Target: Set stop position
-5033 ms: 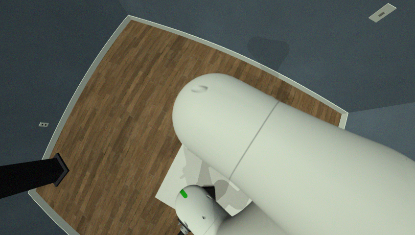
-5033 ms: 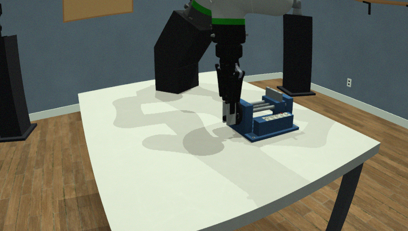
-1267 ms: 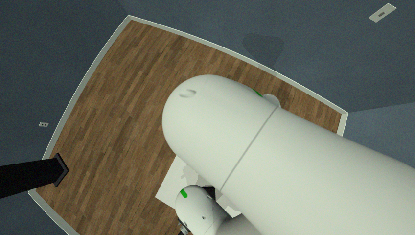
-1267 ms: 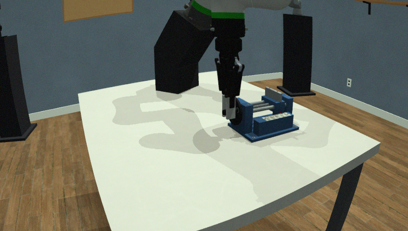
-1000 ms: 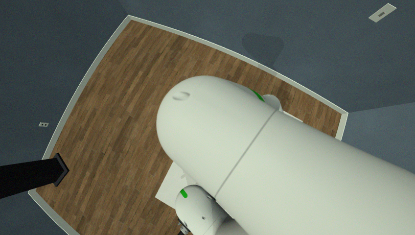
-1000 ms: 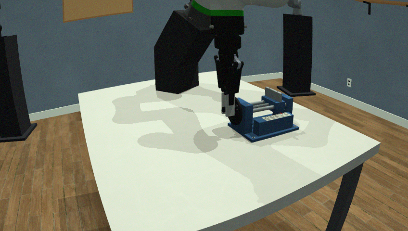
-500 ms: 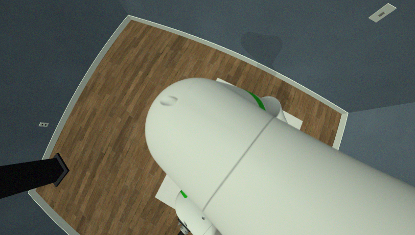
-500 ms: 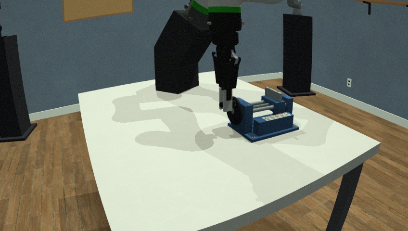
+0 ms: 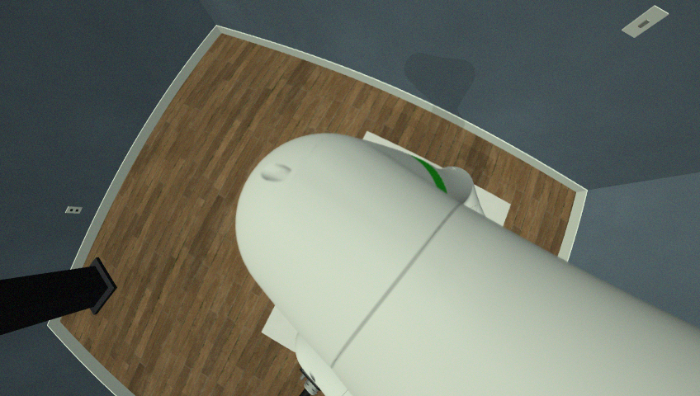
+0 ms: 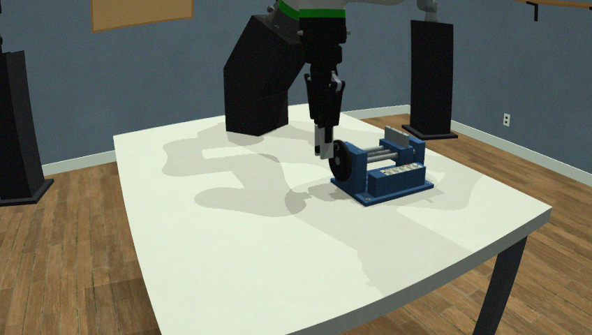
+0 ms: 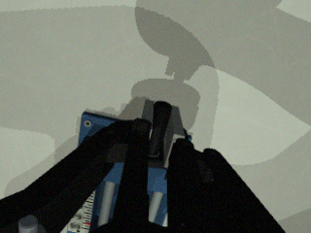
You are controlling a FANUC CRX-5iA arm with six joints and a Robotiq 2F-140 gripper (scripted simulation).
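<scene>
The black, round handwheel (image 10: 343, 169) stands upright at the blue frame's end; the stop's grey plate (image 10: 396, 137) rises upright from its blue block, near the opposite end.

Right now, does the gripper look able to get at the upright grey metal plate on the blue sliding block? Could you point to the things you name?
Probably yes, after lifting and moving across: the black two-finger gripper (image 10: 324, 151) (image 11: 158, 116) is at the black round handwheel (image 10: 340, 160), while the plate (image 10: 396, 137) stands uncovered above its block.

Surroundings as observed: a tan board (image 10: 142, 13) is hanging on the blue wall (image 10: 166, 75); a white outlet (image 10: 505, 119) (two dark sockets visible) is sitting above the pale baseboard (image 10: 519, 153), near a black pedestal (image 10: 431, 79).
</scene>
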